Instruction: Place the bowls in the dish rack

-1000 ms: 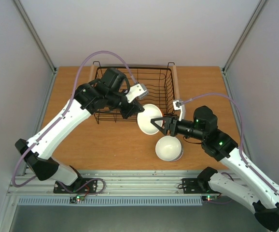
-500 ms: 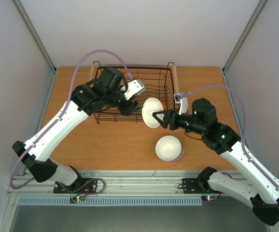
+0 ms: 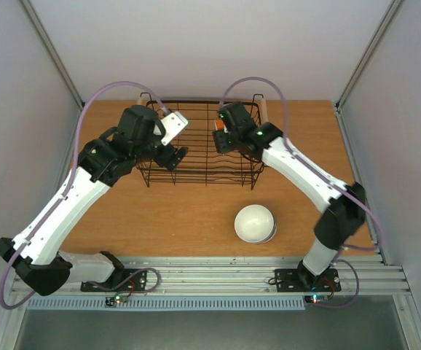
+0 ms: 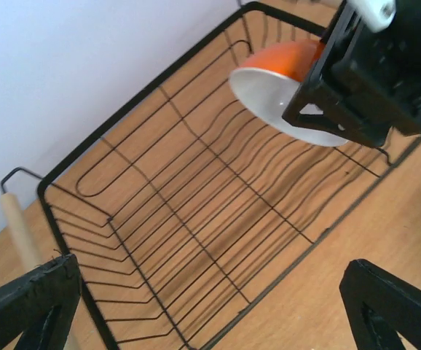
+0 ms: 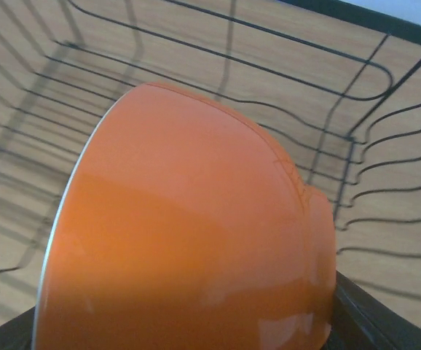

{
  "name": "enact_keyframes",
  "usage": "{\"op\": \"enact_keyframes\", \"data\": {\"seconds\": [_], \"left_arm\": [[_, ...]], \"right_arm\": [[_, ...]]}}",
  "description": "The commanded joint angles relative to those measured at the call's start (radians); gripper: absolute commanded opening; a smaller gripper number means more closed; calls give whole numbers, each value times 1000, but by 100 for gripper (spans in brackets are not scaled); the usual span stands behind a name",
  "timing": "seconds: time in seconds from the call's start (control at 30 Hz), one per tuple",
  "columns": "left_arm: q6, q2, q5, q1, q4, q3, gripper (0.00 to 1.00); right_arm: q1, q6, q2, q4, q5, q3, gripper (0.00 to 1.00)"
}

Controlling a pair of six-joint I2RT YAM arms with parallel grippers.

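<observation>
Orange round ceramic bowl [image 4: 280, 84]: white inside, tipped on its side, hanging over the far right part of the rack floor, not yet resting on the wires.
Black rectangular wire dish rack [image 3: 196, 173]: light wooden bar handles, at the far middle of the wooden surface [image 3: 181, 219]; nothing seen lying in it.
Right tool [image 4: 314, 102]: clamped on the bowl at its rim.
Left tool [image 3: 172, 154]: spread wide, holding nothing, above the rack's left half.
Nested stack of pale round bowls [image 3: 255, 223]: white one uppermost, on the surface well apart from the rack, waiting.
Risk, release: likely chipping or rolling across the wavy wires if let go before touching down.
Risk, tilt: possibly toppling flat instead of standing between the wires if set down at this slant.
Risk, crowding: knocking against the left tool if swung further left inside the rack.
Right arm pose: stretched far forward, elbow out to the right, forearm crossing the rack's right wall, wrist angled down.
Left arm pose: long diagonal reach, wrist bent over the rack's left side.
</observation>
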Motion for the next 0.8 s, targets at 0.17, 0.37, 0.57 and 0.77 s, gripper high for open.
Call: {"op": "enact_keyframes", "data": {"seconds": [0.17, 0.37, 0.57, 0.77], "left_arm": [[-19, -48, 30, 77, 68, -58, 98], [-23, -48, 47, 81, 66, -61, 98], [-23, -56, 54, 84, 64, -71, 98], [-28, -64, 73, 87, 63, -82, 98]], "right_arm": [[5, -234, 325, -53, 390, 291, 1], [2, -319, 528, -92, 545, 443, 1], [0, -363, 688, -157, 668, 582, 1], [-12, -371, 822, -256, 734, 726, 1]]}}
